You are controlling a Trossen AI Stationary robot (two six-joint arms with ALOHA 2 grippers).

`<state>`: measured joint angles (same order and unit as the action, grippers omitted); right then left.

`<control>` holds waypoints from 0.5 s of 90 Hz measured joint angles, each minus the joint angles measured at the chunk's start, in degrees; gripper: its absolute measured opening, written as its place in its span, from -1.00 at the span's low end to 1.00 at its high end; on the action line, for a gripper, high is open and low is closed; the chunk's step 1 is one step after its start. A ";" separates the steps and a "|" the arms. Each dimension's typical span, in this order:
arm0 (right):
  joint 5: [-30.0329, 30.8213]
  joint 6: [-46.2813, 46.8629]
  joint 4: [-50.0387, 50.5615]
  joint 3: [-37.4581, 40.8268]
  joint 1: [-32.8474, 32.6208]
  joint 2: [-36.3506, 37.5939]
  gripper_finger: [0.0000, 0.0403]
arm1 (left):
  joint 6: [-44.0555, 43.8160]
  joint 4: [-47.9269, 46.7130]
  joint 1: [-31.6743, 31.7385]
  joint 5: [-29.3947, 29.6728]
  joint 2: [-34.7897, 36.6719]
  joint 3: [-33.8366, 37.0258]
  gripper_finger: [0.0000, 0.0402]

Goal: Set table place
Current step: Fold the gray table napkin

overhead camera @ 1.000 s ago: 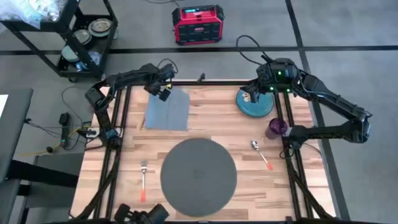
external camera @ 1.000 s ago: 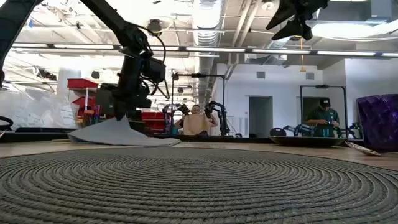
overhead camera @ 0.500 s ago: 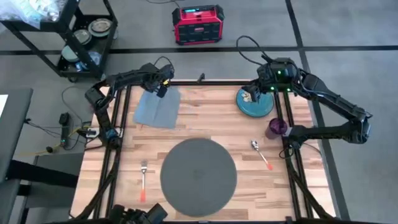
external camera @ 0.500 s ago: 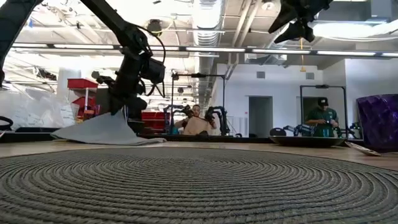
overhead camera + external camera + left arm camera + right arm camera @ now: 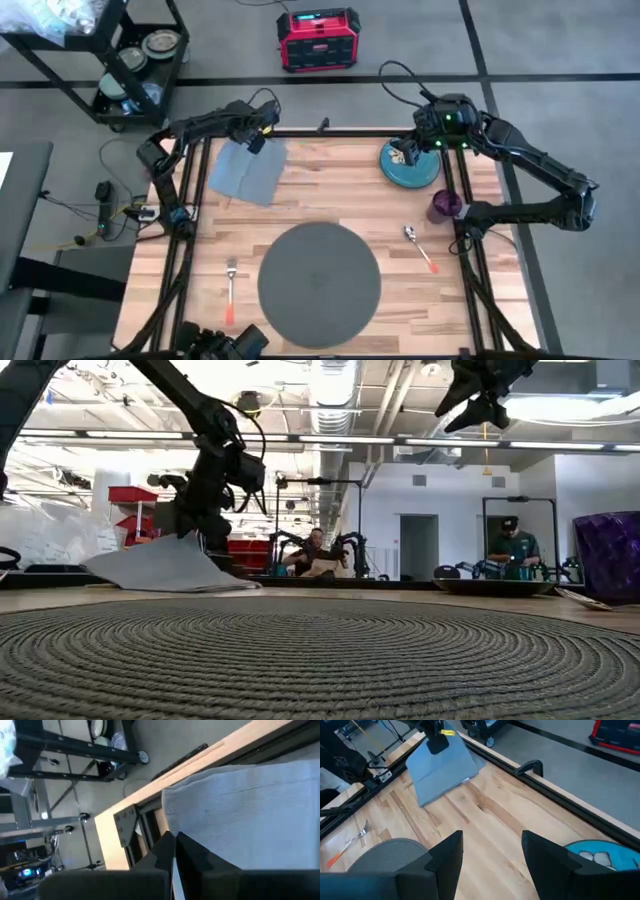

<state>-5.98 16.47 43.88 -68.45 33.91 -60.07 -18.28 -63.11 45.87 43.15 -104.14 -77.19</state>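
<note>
Setting barely begun: the placemat (image 5: 320, 284) lies bare at 6 o'clock on the table (image 5: 330, 200). Left gripper (image 5: 254, 141) pinches the napkin (image 5: 245, 171) edge at 11 o'clock. Right gripper (image 5: 408, 152) hovers spread over the plate (image 5: 410, 170) at 1 o'clock. Fork (image 5: 231, 288), spoon (image 5: 420, 246), cup (image 5: 445, 206) unplaced.

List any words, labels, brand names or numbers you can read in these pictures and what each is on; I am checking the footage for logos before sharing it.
No text can be read in any view.
Red box on the floor beyond the table: its top panel is too small to read.
Yellow tag on the left arm over the grey napkin: blurred, no readable marking.
Teal plate, purple cup, round placemat: none.
</note>
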 joint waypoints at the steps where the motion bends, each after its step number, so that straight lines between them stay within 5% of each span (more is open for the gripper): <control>1: 0.00 0.00 0.00 0.00 0.00 0.00 -0.05 | 0.31 0.07 0.01 -0.20 0.00 0.00 -0.98; 45: 0.00 0.61 0.63 0.00 -0.17 0.00 -0.05 | 3.86 3.76 1.07 -5.48 0.00 0.00 -0.18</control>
<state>-5.98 17.08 44.51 -68.45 33.74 -60.07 -14.42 -59.35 46.94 37.68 -104.14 -77.19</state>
